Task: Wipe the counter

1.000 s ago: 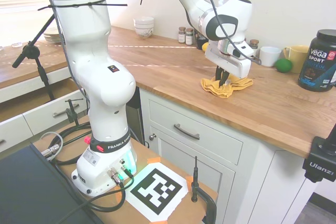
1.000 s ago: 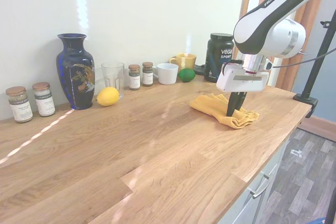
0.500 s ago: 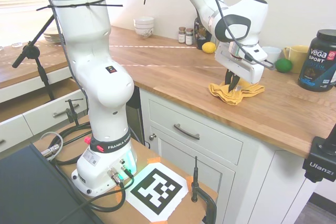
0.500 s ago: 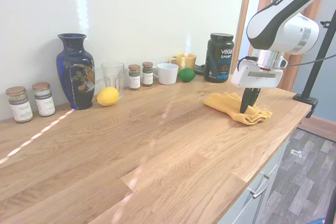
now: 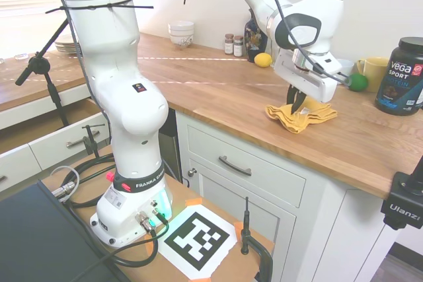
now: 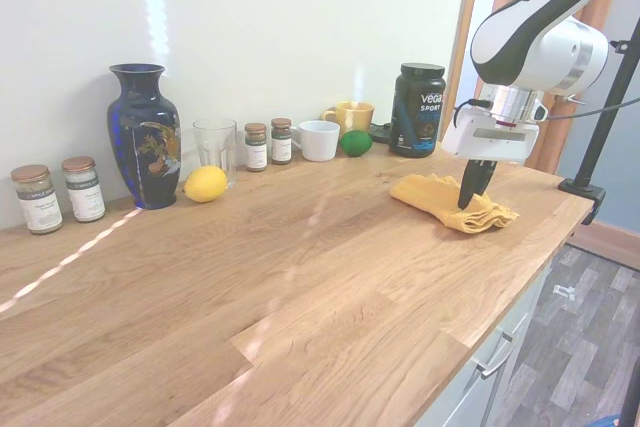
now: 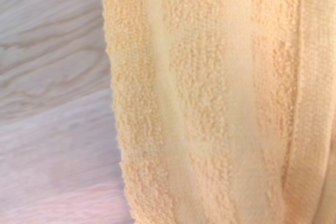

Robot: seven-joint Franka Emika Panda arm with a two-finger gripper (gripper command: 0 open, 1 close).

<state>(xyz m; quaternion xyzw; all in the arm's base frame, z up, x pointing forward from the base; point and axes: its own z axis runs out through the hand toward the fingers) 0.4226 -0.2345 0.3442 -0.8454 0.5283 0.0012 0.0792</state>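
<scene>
A warm-brown butcher-block counter with visible plank grain fills the lower frame of the second exterior view. At right centre lies a crumpled yellow terry cloth, looped and ribbed up close. The gripper presses down into it, dark fingers close together, pinching the fabric. Behind, upper centre, a black tub reads "Vega Sport". Farther left along the wall are a white mug, a lemon and a glossy blue vase.
</scene>
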